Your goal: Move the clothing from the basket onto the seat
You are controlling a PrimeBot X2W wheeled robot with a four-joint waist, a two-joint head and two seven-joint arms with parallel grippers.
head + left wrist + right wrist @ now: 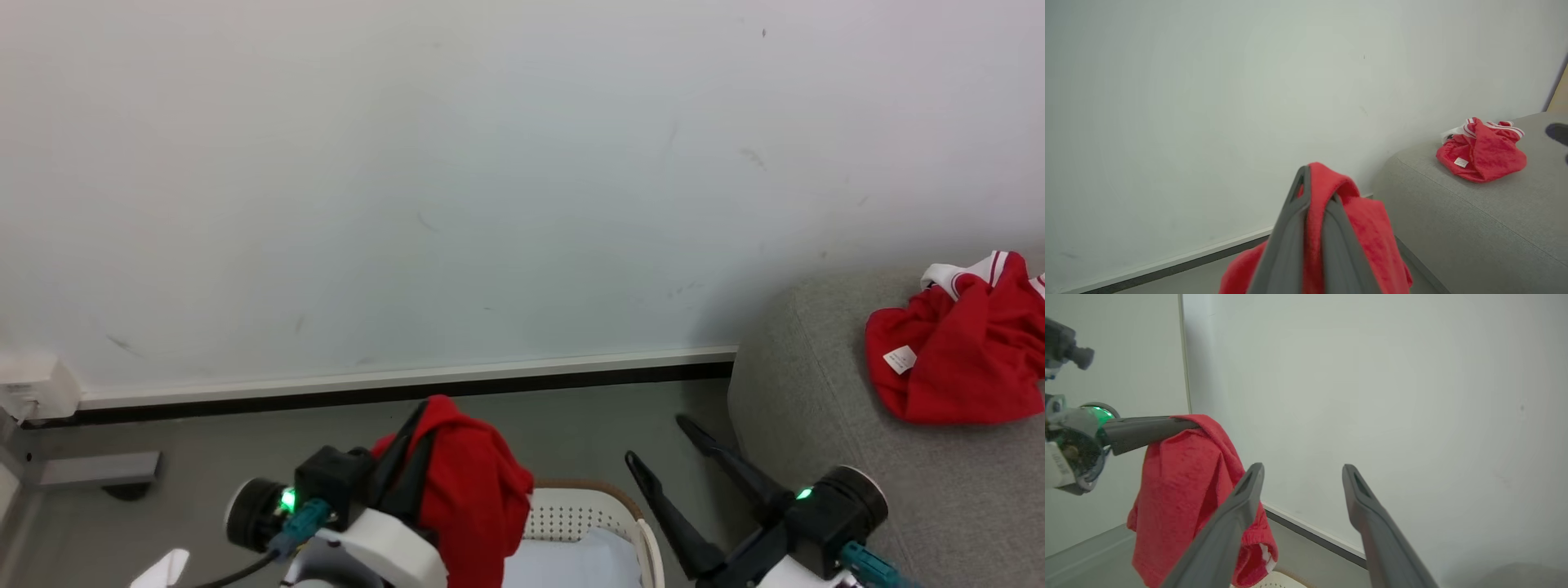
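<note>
Transfer under way: one garment aloft, the seat off to the right

Left gripper [418, 429] is clenched on a red garment [478, 490]. The cloth is pinched between the two dark fingers near their tips and drapes down on both sides. It hangs over the left side of the basket [589, 487], whose brown rim and perforated white wall show just below and to the right of it, with a pale sheet [571, 563] lying inside. Right gripper [657, 441] has its fingers spread wide with nothing between them, and it sits between the basket and the rounded near corner of the seat [816, 425].

A striped garment [963, 351] (red, with a small white tag) already lies crumpled on the seat's top, toward its wall-side edge and well back from that corner.

Judged from this, the lifting is done and the step in hand is the carry: the held piece is clear of the basket but not over the seat. The next move calls for a handover to the right gripper, then a swing to the robot's right, high enough that the hanging hem clears the seat's rounded edge. Then comes a release over the cushion, far enough inside the edge that the cloth doesn't slide off. Whether anything red remains in the basket cannot be told, since most of its inside is out of view
</note>
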